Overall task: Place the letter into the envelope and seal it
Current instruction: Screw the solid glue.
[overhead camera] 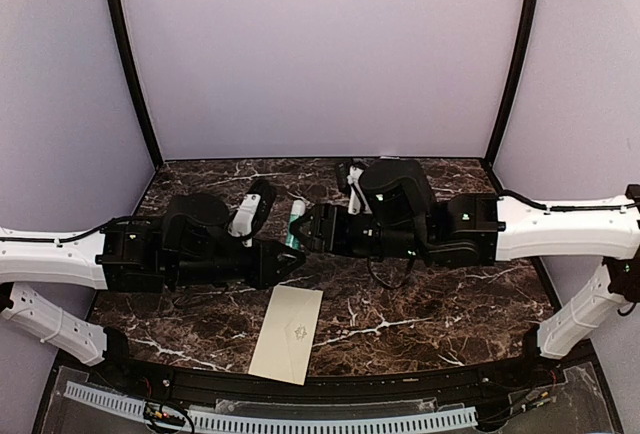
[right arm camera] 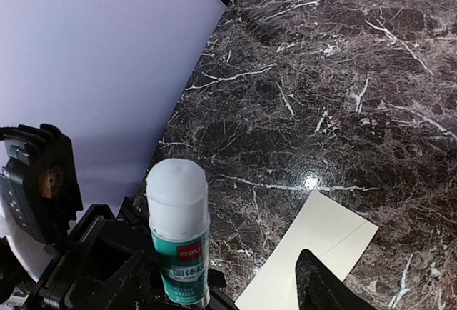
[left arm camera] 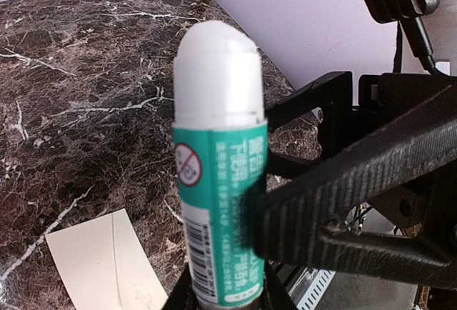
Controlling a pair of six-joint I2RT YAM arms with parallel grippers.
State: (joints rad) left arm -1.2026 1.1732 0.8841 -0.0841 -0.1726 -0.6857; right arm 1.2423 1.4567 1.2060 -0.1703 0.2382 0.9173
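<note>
On the dark brown marble-patterned table point(overhead camera: 450, 304), near its front edge: long plain cream paper envelope point(overhead camera: 288, 332), lying flat, faint emblem facing up, apart from both hands. Beyond its far end: left hand point(overhead camera: 288, 252), pinching the lower part of a green-labelled glue stick point(overhead camera: 296, 222) with rounded white cap, cap end up. Facing it from the right: right hand point(overhead camera: 310, 234), spread, one black finger point(left arm camera: 343, 181) just beside the stick's label; cannot tell whether touching
</note>
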